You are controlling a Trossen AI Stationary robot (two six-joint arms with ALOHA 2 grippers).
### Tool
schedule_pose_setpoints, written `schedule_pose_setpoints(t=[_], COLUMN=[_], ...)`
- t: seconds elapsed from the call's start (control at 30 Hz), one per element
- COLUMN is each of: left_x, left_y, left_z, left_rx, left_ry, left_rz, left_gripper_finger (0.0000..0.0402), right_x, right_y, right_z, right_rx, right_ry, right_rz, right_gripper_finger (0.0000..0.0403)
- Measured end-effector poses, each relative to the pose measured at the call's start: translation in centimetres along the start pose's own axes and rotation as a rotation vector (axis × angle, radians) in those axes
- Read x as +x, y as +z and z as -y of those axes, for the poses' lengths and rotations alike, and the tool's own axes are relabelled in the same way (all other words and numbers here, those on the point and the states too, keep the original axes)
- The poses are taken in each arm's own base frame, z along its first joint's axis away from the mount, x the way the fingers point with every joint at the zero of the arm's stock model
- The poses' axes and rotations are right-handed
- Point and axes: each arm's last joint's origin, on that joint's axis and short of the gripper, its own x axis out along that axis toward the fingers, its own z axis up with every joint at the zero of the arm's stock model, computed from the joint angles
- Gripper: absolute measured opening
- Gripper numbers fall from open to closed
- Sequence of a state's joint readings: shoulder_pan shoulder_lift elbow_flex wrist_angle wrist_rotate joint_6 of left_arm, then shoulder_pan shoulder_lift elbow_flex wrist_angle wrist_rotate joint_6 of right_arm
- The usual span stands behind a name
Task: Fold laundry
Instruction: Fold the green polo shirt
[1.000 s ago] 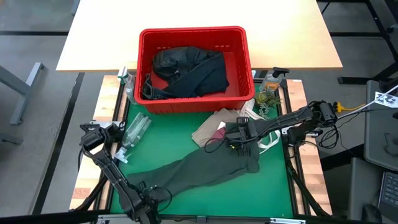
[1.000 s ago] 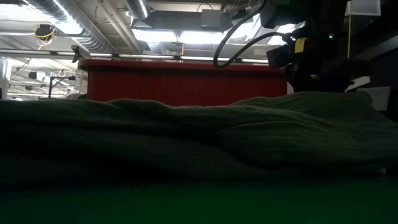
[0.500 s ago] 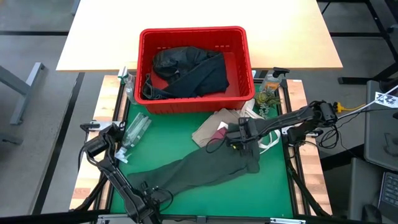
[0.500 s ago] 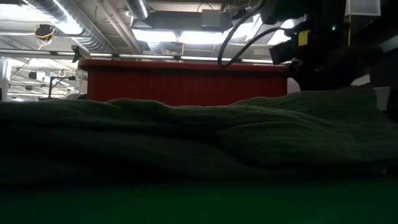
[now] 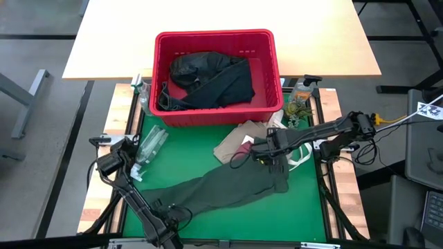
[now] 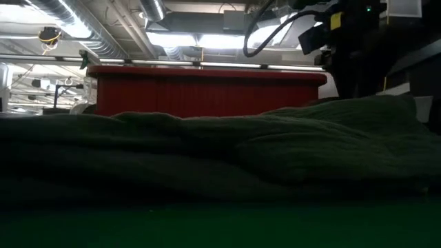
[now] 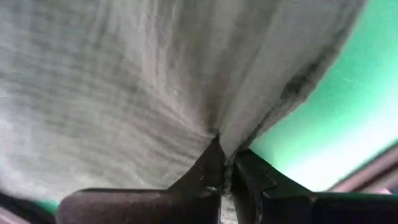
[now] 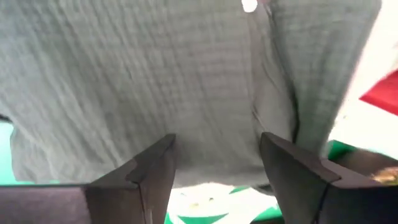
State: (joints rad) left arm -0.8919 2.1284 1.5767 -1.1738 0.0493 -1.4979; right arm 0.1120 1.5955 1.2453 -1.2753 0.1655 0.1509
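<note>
- The left gripper [image 7: 225, 177] sits at the near-left corner of the green mat [image 5: 304, 207], its fingers pinched together on a fold of the olive-green shirt [image 5: 228, 187] — the cloth puckers right where the two tips meet in the left wrist view.
- The right gripper [image 8: 217, 171] hovers over the shirt's far-right end with its fingers spread wide; nothing lies between them, and ribbed olive cloth with a pale button [image 8: 249, 5] fills the view beyond the tips.
- The shirt lies rumpled on the mat, its long axis running on a slant from the near left, where the left gripper has it, up to the far right under the right gripper — so each arm has its own end within reach.
- That slant is what the coming move turns on, in my judgement: with the near-left end already caught, the right gripper needs only to drop straight down and close on the end below it before the two can draw the shirt flat.
- Just beyond the right gripper, a tan top [image 5: 239, 138] and a maroon piece [image 5: 243, 148] lie bunched against the near wall of the red basket [image 5: 214, 36], which holds black garments [image 5: 208, 79].
- A clear bottle [image 5: 149, 145] lies at the mat's left edge, well apart from the shirt.
</note>
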Motion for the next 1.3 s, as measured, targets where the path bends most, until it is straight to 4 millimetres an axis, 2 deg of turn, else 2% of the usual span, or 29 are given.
schedule_pose_setpoints(t=[0.37,0.67,0.97,1.1,1.3], left_x=[-4.3,-6.4,-7.8,-8.5,-9.1], left_y=[1.3,4.4,9.9,13.2,18.3], left_z=[-0.5,-0.9,-1.9,-2.6,-2.5], left_rx=[0.021,0.111,0.245,0.309,0.428], left_ry=[0.057,0.04,0.032,0.008,-0.143], left_rz=[0.003,0.023,0.138,0.206,0.371], left_gripper_finger=[0.0005,0.0005,0.0005,0.0005,0.0005], right_x=[-1.0,-2.5,-4.8,-5.4,-5.5], right_y=[-1.0,-2.3,-4.3,-4.5,-4.4], right_z=[0.3,0.8,1.5,1.6,1.7], right_rx=[-0.018,-0.01,0.012,0.023,0.027], right_ry=[-0.025,-0.019,0.001,0.01,0.013], right_rz=[-0.101,-0.059,0.066,0.126,0.144], right_gripper_finger=[0.0233,0.0233,0.0233,0.0233,0.0233])
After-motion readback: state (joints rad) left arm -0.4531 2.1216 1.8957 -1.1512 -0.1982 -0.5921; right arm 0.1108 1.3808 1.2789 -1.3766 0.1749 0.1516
